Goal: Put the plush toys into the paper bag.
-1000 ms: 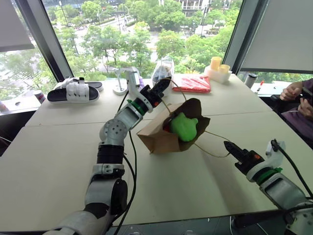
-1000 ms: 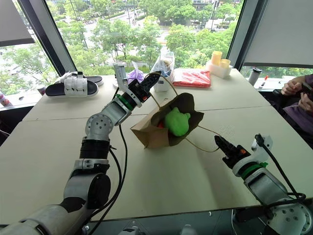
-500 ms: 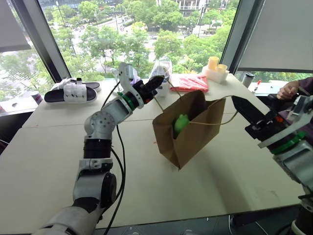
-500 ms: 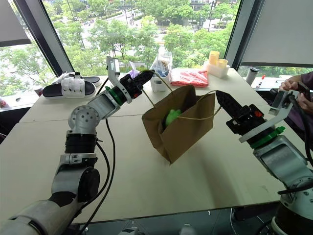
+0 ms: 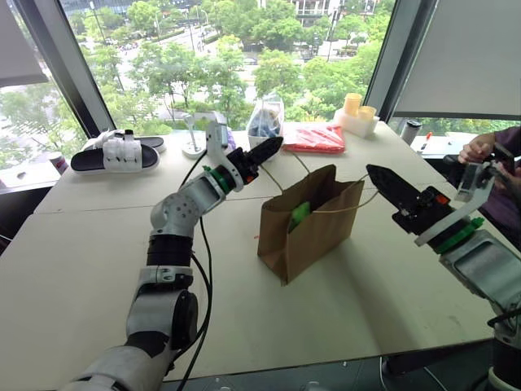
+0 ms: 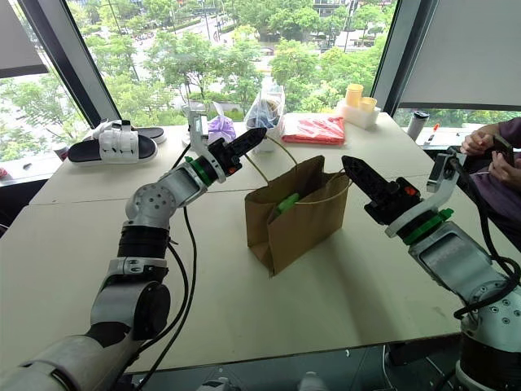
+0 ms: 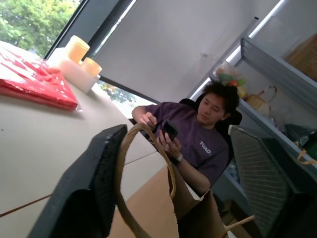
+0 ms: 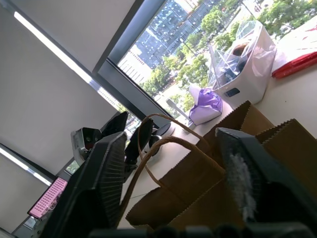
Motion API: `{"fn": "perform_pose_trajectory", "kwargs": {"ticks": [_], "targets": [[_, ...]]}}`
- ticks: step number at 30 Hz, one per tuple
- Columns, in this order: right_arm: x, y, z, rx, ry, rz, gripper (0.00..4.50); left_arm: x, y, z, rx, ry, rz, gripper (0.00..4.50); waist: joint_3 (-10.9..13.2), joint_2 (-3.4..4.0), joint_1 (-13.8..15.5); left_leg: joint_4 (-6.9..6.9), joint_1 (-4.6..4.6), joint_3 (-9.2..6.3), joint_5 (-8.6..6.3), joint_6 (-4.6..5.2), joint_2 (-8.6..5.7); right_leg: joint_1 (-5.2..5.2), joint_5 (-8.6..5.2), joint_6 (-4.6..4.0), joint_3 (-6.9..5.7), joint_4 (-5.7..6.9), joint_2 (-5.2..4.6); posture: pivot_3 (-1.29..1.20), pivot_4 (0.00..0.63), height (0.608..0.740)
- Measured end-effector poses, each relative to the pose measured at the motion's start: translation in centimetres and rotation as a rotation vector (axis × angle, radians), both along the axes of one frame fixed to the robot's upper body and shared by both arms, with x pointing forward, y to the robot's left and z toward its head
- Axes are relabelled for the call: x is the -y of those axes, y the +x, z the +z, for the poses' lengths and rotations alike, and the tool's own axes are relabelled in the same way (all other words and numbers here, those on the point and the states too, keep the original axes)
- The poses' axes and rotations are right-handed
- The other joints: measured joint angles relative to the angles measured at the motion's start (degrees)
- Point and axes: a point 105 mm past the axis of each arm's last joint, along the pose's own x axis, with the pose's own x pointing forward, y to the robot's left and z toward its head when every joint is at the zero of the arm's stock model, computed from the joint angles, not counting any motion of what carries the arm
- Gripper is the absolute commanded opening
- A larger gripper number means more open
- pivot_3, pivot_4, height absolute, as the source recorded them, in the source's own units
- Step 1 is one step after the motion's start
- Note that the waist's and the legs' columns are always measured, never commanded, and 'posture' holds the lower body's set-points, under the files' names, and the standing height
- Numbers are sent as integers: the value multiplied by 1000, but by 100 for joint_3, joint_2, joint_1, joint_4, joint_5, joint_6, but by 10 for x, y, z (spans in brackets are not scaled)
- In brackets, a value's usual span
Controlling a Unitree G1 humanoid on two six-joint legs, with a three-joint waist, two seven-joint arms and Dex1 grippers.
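The brown paper bag (image 5: 313, 232) stands upright on the table, mouth open. A light green plush toy (image 5: 299, 213) peeks out of it; anything else inside is hidden. My left gripper (image 5: 262, 151) hovers above and to the left of the bag's mouth. It is open, and one cord handle (image 7: 148, 131) loops loosely between its fingers (image 7: 94, 183). To the right of the bag, my right gripper (image 5: 378, 175) is raised level with the top. It is open too, its fingers (image 8: 101, 183) wide apart around the other handle (image 8: 171, 141).
Black-and-white sandals (image 5: 122, 151) lie at the far left. A white container with a clear plastic bag (image 5: 267, 122), a purple cloth bundle (image 6: 225, 126), a red packet (image 5: 317, 138) and yellow cups (image 5: 356, 106) line the far edge. A person (image 5: 488, 151) sits at the right.
The bag lay tilted and was pulled upright by its handles. Both grippers, shut on the handles before, have opened. My right gripper rose from low over the table to the bag's top.
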Motion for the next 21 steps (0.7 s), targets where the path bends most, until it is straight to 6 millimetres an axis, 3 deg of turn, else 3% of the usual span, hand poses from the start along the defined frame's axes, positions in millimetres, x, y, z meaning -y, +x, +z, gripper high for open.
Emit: {"fn": "perform_pose_trajectory", "kwargs": {"ticks": [4,11,15,19,21], "targets": [[0,-10,-5,12,-22,25,4465,-8,-6,-10,21,18,-35,4500,0,0,1,-1,0,-1,-1,1,1,0,0,0,0,1,0,0,150,740],[7,-39,-22,33,57,68,4465,-52,-17,-18,20,1,-69,4500,-1,2,-2,2,4,0,-1,2,2,2,0,0,1,4,0,0,150,740],[3,-46,-38,-5,52,86,4465,-77,-21,-44,-13,68,-39,4500,-1,2,-14,2,7,1,-1,2,3,2,0,0,4,6,1,0,150,740],[-12,-43,-67,-102,-64,114,3192,-92,-34,-61,-28,143,-40,4500,-1,2,-7,2,6,0,-1,2,4,1,0,-1,3,6,1,0,150,740],[-23,-40,-83,-146,-123,150,2109,-92,-45,-69,-23,196,-67,4500,-1,3,-3,2,6,0,-1,2,5,1,0,-1,5,5,0,0,150,740]]}}
